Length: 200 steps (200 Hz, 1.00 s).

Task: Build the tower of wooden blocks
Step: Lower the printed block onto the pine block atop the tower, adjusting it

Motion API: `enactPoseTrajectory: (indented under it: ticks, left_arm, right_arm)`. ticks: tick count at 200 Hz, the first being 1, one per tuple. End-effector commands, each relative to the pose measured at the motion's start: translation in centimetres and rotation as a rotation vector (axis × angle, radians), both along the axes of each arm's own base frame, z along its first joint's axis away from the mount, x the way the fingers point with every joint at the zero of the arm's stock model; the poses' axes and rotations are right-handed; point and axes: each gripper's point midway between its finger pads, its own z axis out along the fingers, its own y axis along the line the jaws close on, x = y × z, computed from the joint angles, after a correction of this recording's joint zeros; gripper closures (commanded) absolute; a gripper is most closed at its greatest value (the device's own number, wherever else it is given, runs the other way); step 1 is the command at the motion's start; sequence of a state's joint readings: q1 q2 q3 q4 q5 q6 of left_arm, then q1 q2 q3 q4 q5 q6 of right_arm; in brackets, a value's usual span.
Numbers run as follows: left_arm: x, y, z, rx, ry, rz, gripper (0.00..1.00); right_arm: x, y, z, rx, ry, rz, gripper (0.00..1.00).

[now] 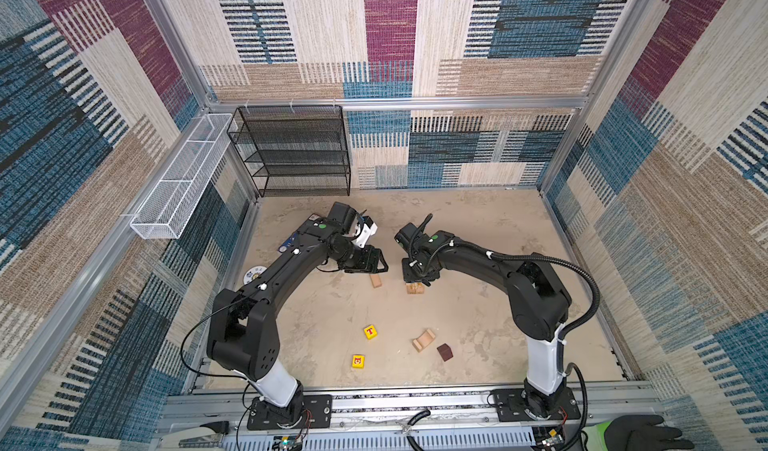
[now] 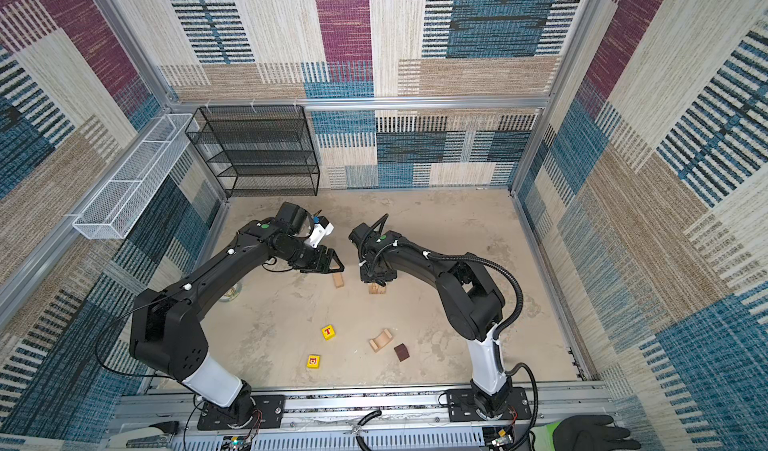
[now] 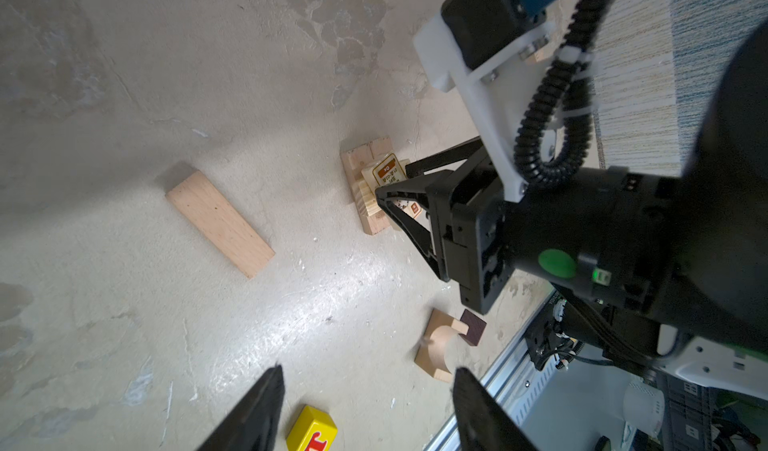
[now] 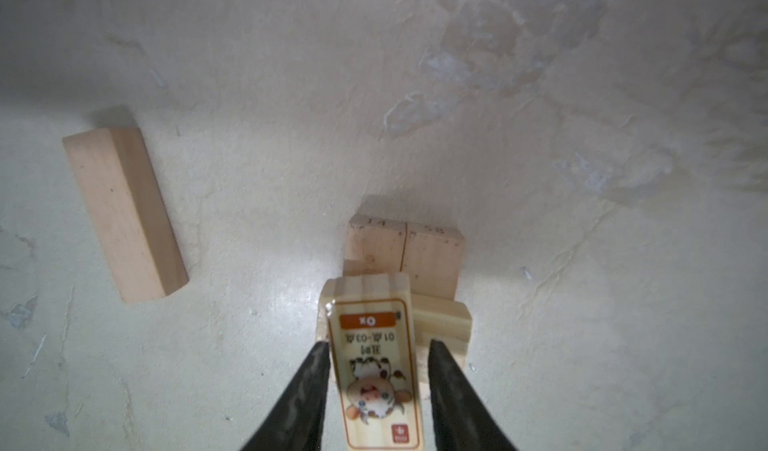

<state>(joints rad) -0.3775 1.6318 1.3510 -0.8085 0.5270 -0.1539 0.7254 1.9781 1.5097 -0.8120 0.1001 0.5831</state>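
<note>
Mid-table stands a low stack of pale wood bars [image 1: 415,289] [image 4: 405,247]. On top lies a bar with a cow picture [image 4: 376,370]. My right gripper [image 4: 378,342] straddles this bar from above: one finger touches its side, the other stands a small gap away. A loose pale bar [image 1: 376,280] [image 4: 124,214] lies flat just left of the stack. My left gripper [image 3: 368,370] hovers open and empty beside it. Nearer the front lie a yellow T cube [image 1: 370,331], a yellow picture cube [image 1: 358,361], a wood arch [image 1: 424,340] and a dark brown cube [image 1: 444,352].
A black mesh shelf [image 1: 295,149] stands at the back left, with a white wire basket [image 1: 178,178] on the left wall. A round white disc [image 1: 253,273] and a blue packet [image 1: 289,243] lie under the left arm. A gloved hand [image 1: 640,434] rests outside the front rail.
</note>
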Motion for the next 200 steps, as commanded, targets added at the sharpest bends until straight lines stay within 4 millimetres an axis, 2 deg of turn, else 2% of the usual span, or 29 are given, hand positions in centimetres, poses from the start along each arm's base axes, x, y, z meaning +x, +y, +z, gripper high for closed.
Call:
enactPoseTrajectory:
  ticks: [1,21,96,200]
  left_arm:
    - [-0.17,0.05,0.13,0.0,-0.002,-0.006,0.31]
    - [-0.19,0.07,0.11,0.001,-0.001,-0.005,0.31]
    - [-0.17,0.17,-0.1,0.008,0.002,-0.002,0.31]
    - [-0.12,0.18,0.01,0.008,-0.003,-0.001,0.31]
  right_arm:
    - [0.3,-0.47,0.23,-0.021,-0.013,-0.027,0.6]
    - [0.32,-0.62,0.22,-0.027,-0.014,-0.035,0.65]
    - [0.09,-0.76,-0.14,-0.028,0.004,-0.058,0.64]
    - [0.04,-0.6,0.13,-0.003,0.003,-0.089,0.68]
